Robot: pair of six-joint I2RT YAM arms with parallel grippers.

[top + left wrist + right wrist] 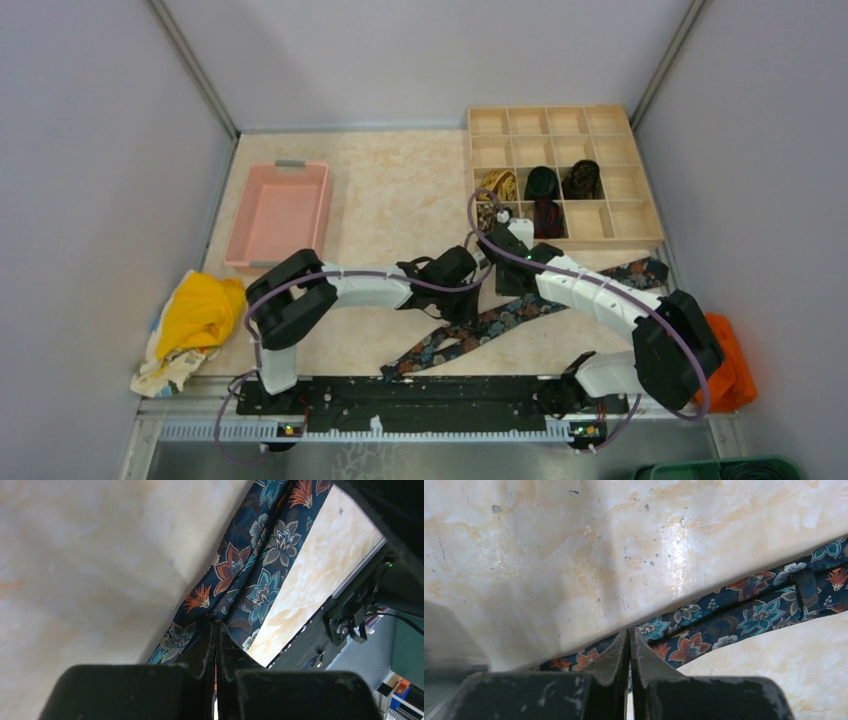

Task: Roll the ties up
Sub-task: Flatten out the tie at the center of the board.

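The left gripper (pixel 216 630), fingers pressed together, pinches gathered folds of the dark floral tie (pixel 252 575), which stretches ahead and to the right of its tips. The right gripper (pixel 629 635) is likewise closed, its tips at the tie's edge, and the strip runs off to its right. Whether it grips fabric I cannot tell.

Two white-and-black arms (pixel 370 288), thin purple cables (pixel 470 212), black base rail (pixel 420 395).
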